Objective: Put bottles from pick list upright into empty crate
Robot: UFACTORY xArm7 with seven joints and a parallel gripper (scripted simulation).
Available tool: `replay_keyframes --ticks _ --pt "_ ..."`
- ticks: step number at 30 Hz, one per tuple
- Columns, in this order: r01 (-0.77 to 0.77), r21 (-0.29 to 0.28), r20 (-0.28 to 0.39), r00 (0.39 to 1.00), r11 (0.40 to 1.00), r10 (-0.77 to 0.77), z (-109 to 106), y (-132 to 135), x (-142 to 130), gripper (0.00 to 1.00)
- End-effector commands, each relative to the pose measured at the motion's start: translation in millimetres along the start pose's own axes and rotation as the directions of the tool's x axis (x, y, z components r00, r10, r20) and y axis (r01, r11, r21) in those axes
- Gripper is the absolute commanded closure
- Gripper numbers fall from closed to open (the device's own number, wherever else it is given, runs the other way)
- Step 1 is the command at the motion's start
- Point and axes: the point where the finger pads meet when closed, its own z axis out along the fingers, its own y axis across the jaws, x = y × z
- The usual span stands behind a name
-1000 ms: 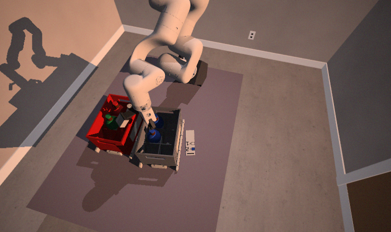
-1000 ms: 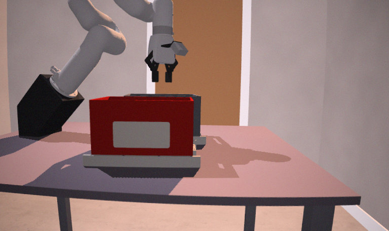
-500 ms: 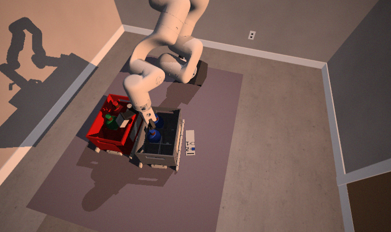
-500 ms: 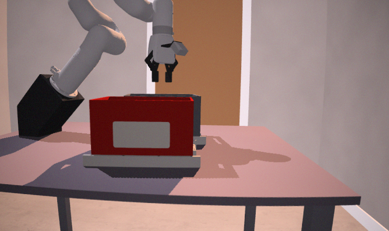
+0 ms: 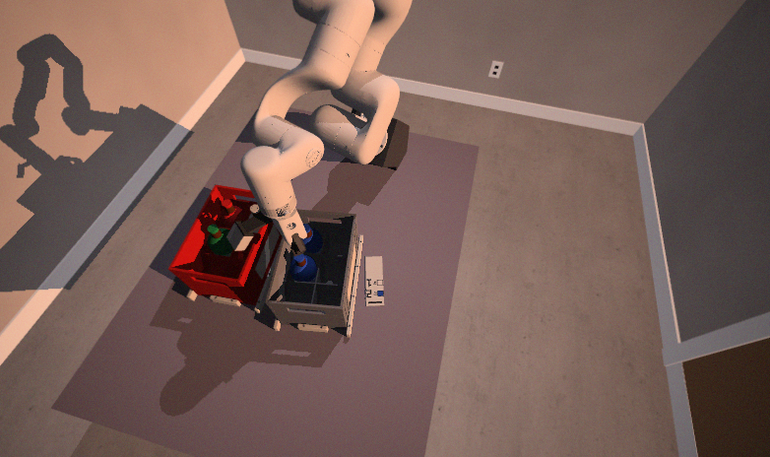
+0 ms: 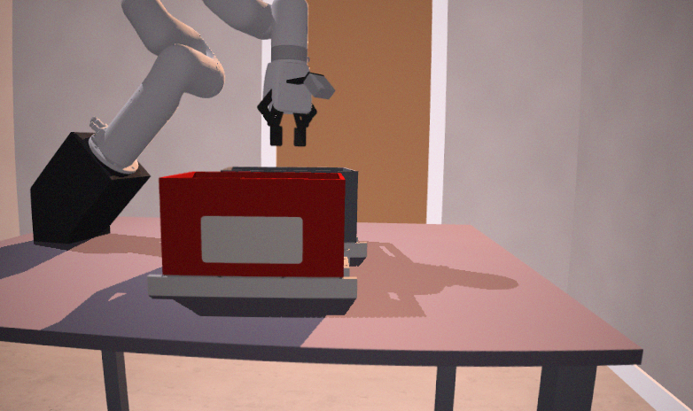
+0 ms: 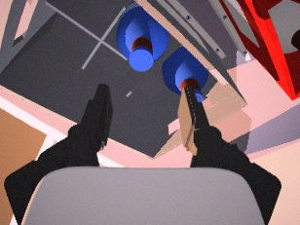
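Note:
The grey crate (image 5: 317, 266) stands beside the red crate (image 5: 220, 256) on the table. Two blue-label bottles stand upright in the grey crate, one (image 5: 313, 238) toward the arm's base and one (image 5: 303, 266) nearer the front; both show in the wrist view (image 7: 141, 38) (image 7: 185, 75). My gripper (image 6: 286, 135) is open and empty, well above the crates' rims. In the red crate I see a green-label bottle (image 5: 218, 239) and a red-label one (image 5: 226, 209). The pick list (image 5: 374, 280) lies to the right of the grey crate; its lines are too small to read.
The arm's black base (image 6: 78, 189) sits at the back left of the table. The grey crate has inner dividers (image 7: 103, 40), and its other cells hold no bottles. The red crate's side carries a grey panel (image 6: 252, 239).

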Motion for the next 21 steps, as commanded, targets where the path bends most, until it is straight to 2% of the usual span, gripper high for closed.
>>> replay_keyframes --ticks 1,21 --pt "0.0 0.002 -0.003 1.0 1.0 0.0 -1 16 6 0.35" --pt "-0.001 0.001 -0.003 1.0 1.0 0.001 -1 106 19 0.35"
